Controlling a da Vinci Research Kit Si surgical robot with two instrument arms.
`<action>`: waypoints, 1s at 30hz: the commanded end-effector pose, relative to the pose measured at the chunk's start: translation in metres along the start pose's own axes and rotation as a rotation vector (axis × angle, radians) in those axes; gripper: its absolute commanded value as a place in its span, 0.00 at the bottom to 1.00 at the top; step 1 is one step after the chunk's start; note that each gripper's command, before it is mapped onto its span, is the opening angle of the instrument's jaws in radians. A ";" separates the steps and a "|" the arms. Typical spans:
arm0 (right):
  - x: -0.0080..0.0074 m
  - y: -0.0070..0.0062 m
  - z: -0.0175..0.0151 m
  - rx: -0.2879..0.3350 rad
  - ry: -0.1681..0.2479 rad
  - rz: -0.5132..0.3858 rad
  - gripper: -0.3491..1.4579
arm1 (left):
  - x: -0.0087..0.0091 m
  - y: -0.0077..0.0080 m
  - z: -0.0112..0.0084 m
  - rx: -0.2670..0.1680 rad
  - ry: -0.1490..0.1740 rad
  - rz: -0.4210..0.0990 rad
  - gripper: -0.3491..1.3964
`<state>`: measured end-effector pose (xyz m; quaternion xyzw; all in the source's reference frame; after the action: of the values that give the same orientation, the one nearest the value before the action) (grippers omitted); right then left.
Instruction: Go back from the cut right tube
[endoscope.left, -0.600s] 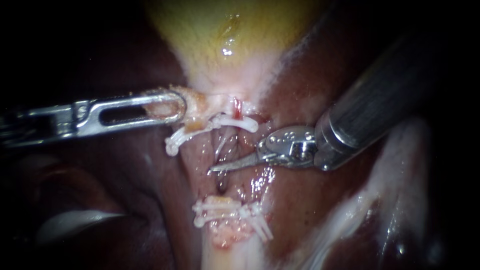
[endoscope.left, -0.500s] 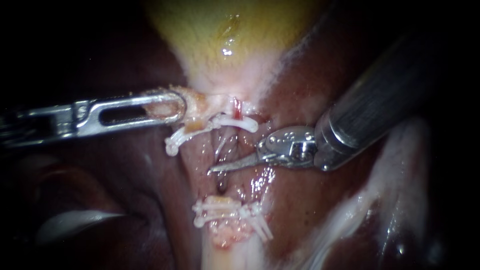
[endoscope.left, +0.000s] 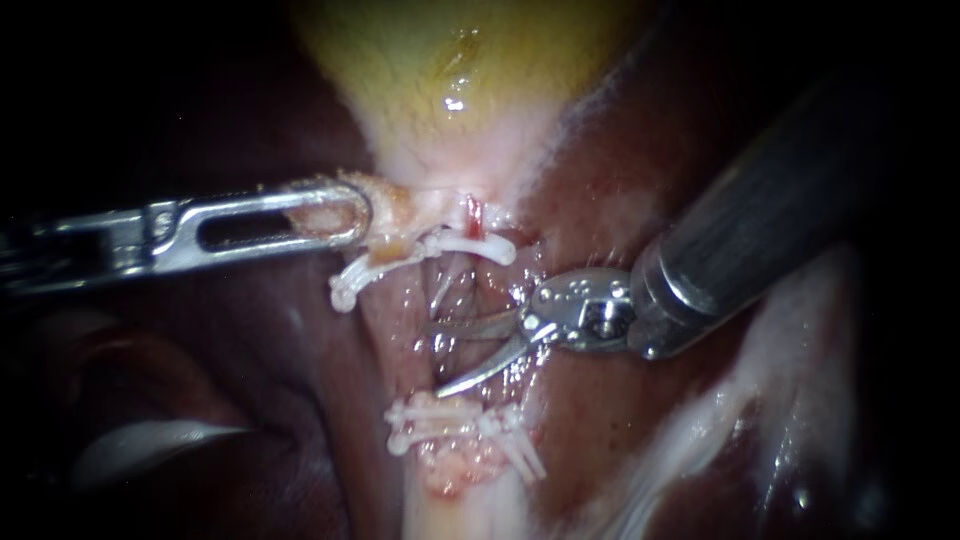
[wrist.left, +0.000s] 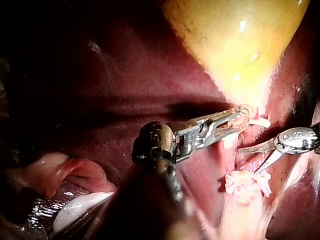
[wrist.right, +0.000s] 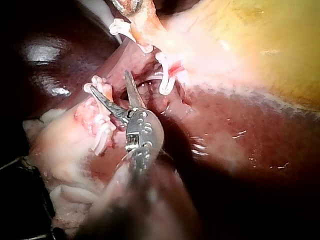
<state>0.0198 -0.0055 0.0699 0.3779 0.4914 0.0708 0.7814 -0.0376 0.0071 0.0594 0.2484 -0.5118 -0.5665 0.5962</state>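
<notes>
1. Status: the cut looks done. The cut right tube (endoscope.left: 474, 214) shows a red end touching the upper clips (endoscope.left: 470, 245), and no strand bridges the raw gap from there down to the lower clips (endoscope.left: 450, 420). Judgement: the retreat has barely begun, since the right instrument's tip is inside that gap; the whole withdrawal is left.
2. Left of the upper clips: the left instrument (endoscope.left: 350, 215) comes in level, and its jaws are clamped on pale tissue at the neck of the gallbladder (endoscope.left: 450, 60). The jaw tips lie just beside the upper clips. It appears to be holding the neck taut.
3. At and just below the upper clips: the tube's upper end sits against them. The lower end I cannot pick out clearly among the lower clips and the ragged tissue there.
4. Below and right of the upper clips: the right instrument (endoscope.left: 438, 358) carries two thin curved blades, standing apart with nothing between them. One blade points across the gap just under the upper clips; the other slants toward the lower clips, its tip near them. So the cut tube's red end lies above the blades, close but apart.
5. Further right of the upper clips: the right shaft runs up and away over the liver (endoscope.left: 600, 420). Judgement: backing out along that shaft line should keep the blades off both sets of clips.
</notes>
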 end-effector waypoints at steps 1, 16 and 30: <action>0.0001 0.0000 -0.0001 0.001 0.000 -0.001 0.85 | 0.0000 0.0000 0.0000 0.001 0.001 0.000 0.00; 0.0001 -0.0009 -0.0016 -0.149 0.007 -0.003 0.99 | 0.0000 0.0001 -0.0001 0.002 0.001 0.000 0.00; 0.0008 -0.0044 -0.0088 -0.386 -0.101 -0.183 0.99 | 0.0000 0.0001 -0.0002 0.002 0.001 0.000 0.00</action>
<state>0.0112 -0.0032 0.0641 0.1713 0.4587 0.0735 0.8688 -0.0374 0.0071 0.0594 0.2493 -0.5120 -0.5658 0.5963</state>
